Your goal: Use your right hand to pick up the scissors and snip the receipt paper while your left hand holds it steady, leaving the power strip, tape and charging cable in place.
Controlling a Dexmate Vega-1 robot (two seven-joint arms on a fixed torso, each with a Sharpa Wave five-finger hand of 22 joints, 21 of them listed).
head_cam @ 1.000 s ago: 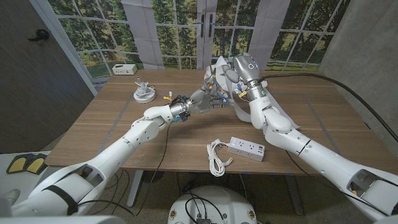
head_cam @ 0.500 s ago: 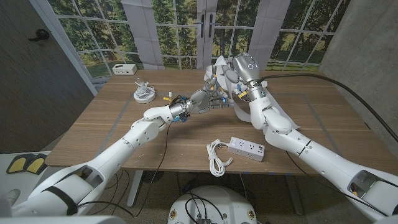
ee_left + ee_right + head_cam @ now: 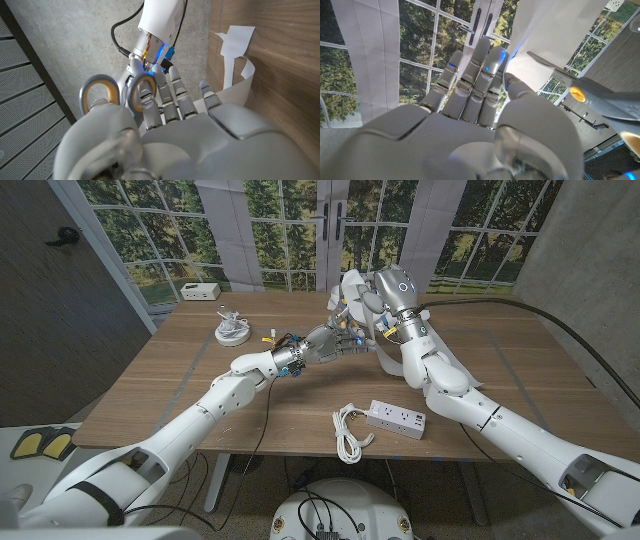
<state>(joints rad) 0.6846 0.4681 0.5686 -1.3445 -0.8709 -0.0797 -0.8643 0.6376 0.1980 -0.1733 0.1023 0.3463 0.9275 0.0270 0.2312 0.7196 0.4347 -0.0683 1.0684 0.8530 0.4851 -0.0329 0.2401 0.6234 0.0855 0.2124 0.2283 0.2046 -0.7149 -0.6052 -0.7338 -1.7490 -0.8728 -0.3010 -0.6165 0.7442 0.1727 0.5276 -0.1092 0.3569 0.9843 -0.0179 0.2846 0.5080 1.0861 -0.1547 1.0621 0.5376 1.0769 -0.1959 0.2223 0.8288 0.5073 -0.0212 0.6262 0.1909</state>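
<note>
Grey-handled scissors gripped in left hand. White curling receipt paper held up by right hand.

table: wooden table with a plank-grain top
power strip: white power strip at 6 o'clock, near the front edge
cord: its white cord bundled just beside it, toward 7 o'clock
charging cable: coiled white charging cable at 10 o'clock
receipt paper: curled strip touching the wood
</note>
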